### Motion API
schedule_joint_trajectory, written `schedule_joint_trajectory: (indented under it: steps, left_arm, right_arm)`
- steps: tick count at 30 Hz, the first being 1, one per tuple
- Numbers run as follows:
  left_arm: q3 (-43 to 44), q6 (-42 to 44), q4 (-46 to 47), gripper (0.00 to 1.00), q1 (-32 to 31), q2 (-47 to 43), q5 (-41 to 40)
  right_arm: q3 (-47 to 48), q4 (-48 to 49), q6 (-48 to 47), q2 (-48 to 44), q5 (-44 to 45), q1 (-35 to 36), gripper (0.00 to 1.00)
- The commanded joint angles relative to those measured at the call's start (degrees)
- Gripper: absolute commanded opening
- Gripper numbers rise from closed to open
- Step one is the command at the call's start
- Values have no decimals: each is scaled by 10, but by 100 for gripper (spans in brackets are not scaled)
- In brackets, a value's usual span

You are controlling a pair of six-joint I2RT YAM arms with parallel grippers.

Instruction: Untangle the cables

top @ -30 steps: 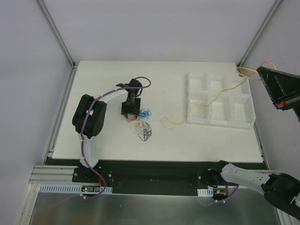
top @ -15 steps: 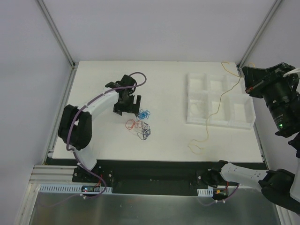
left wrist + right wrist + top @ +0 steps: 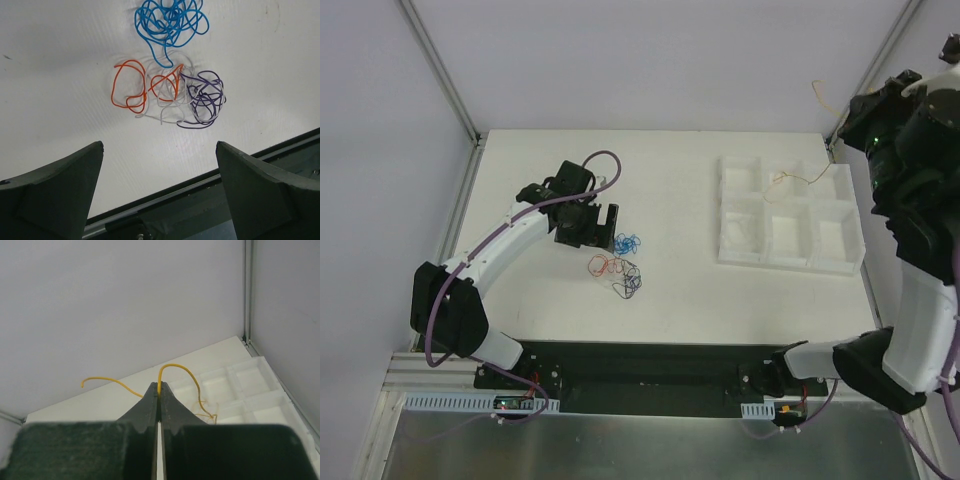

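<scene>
Right gripper [image 3: 159,390] was pinched tight on a yellow wire [image 3: 177,367], fingers pressed together. One end ran left, free in the air, tip slightly hooked. The other arched up and right, then dropped to a white tray [image 3: 250,402] with compartments, ending in a small curl there. White table [image 3: 100,402] below; grey wall [image 3: 125,300] behind.

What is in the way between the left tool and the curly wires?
Nothing visible. The left tool is open, and only bare white table shows between its fingers and the cables.
</scene>
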Motion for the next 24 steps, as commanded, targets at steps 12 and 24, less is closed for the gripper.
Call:
schedule_joint_trajectory:
  steps: [12,24]
  left_arm:
    - [0,24,-25,94,-1,-40,78]
    - [13,33,-36,93,-1,-33,87]
  right_arm:
    - [-263,49,61,-14,-244,-268,0]
    - [-382,81,43,66,-285,-331,0]
